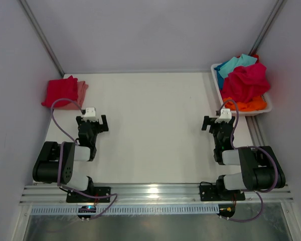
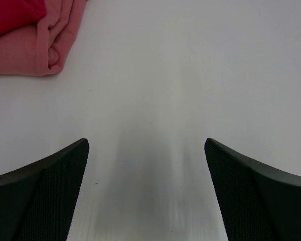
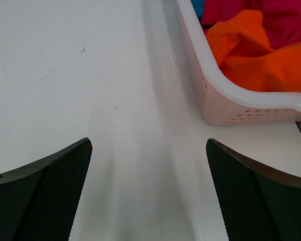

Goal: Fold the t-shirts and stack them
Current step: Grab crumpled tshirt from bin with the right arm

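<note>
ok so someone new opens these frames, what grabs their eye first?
The white basket at the far right, heaped with crumpled clothes: a magenta t-shirt on top, a teal t-shirt behind, an orange t-shirt at the near edge. Then the folded stack at the far left, red t-shirt over pink t-shirt. The left hand and right hand hang open over the table, holding nothing.

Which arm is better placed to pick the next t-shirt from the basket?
Right. The right gripper, open, sits just beside the basket of unfolded shirts; the left gripper is on the opposite side, by the folded stack.
</note>
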You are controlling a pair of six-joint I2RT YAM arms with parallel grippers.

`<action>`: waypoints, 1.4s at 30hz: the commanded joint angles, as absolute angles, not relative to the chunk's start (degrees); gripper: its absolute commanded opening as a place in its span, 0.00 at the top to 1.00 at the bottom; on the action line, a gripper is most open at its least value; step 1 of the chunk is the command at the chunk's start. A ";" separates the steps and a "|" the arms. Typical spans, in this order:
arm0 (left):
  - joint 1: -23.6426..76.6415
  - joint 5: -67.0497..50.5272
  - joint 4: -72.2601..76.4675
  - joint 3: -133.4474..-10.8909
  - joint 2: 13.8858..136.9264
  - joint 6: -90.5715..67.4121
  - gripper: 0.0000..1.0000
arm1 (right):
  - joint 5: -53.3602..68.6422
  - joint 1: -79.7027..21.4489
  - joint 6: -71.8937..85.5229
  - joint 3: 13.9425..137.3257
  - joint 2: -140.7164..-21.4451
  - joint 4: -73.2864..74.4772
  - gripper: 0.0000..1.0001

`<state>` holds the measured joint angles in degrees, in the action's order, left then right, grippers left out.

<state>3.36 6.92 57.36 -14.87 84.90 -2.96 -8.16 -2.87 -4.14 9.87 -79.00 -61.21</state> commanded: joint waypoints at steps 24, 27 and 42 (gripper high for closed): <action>3.52 8.26 60.55 -16.35 85.25 -3.60 0.01 | -7.91 -2.64 -3.08 11.34 -78.22 -64.78 0.01; 3.52 8.26 61.79 -16.17 85.69 -3.52 0.01 | -7.91 -2.64 -3.08 11.25 -78.22 -64.78 0.01; 3.52 8.17 60.56 -16.26 85.25 -3.60 0.01 | -7.91 -2.64 -3.08 11.25 -78.22 -64.78 0.01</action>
